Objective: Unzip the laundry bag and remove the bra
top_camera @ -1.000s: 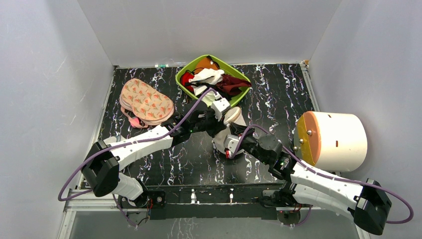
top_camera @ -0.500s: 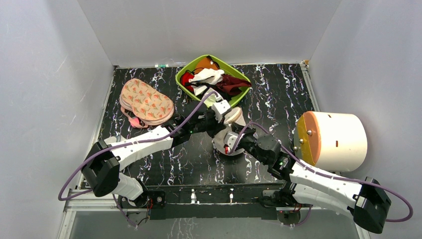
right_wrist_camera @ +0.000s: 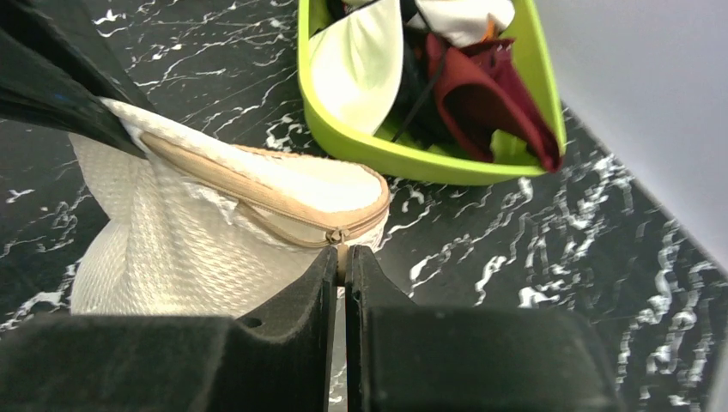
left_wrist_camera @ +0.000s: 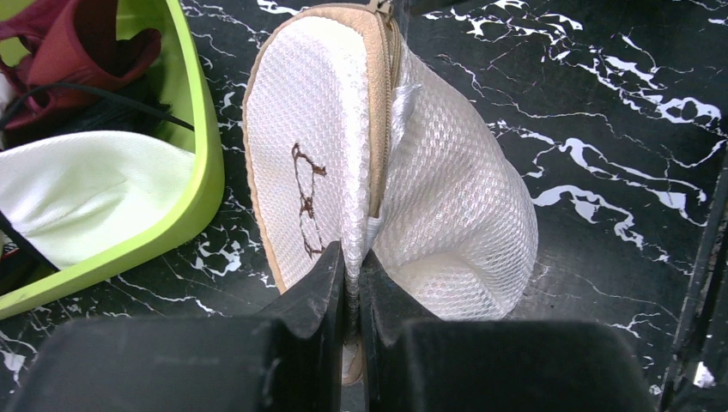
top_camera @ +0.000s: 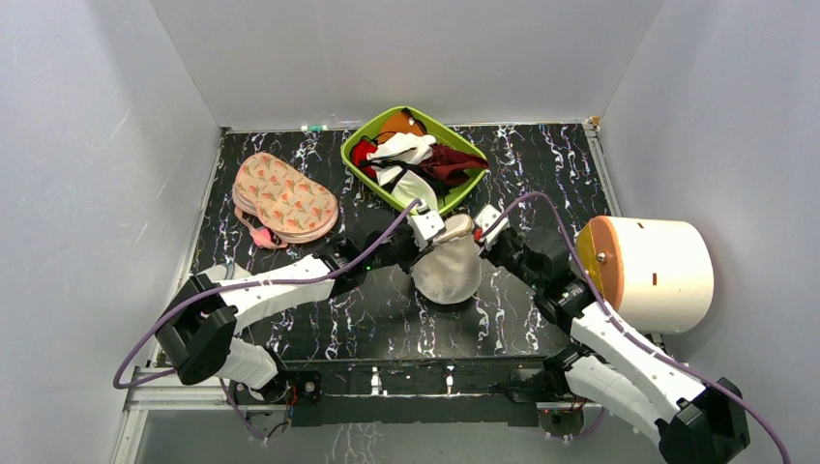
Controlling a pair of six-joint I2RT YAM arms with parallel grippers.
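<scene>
— What has the left gripper point(left_wrist_camera: 352, 262) got?
— Its black jaws are pinched together on the edge of the round cream-white mesh laundry bag point(left_wrist_camera: 455, 197), propped on edge on the black white-veined tabletop point(left_wrist_camera: 601, 129)
— And the lid?
— Faces left, with a black glasses-like mark point(left_wrist_camera: 305, 193) and a tan zip band point(left_wrist_camera: 384, 103) behind it. A lime-green plastic basket point(left_wrist_camera: 206, 163) holding maroon cloth point(left_wrist_camera: 81, 43) and pale cloth point(left_wrist_camera: 86, 193) sits just beside

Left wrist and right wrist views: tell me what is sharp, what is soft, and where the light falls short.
Left wrist view: the laundry bag mesh is crisp, while the left gripper, shut on its fabric, is a dark, soft-edged mass. Right wrist view: the zip pull is sharp, and the right gripper closed on it is underlit, with almost no detail. No glare in either.
</scene>
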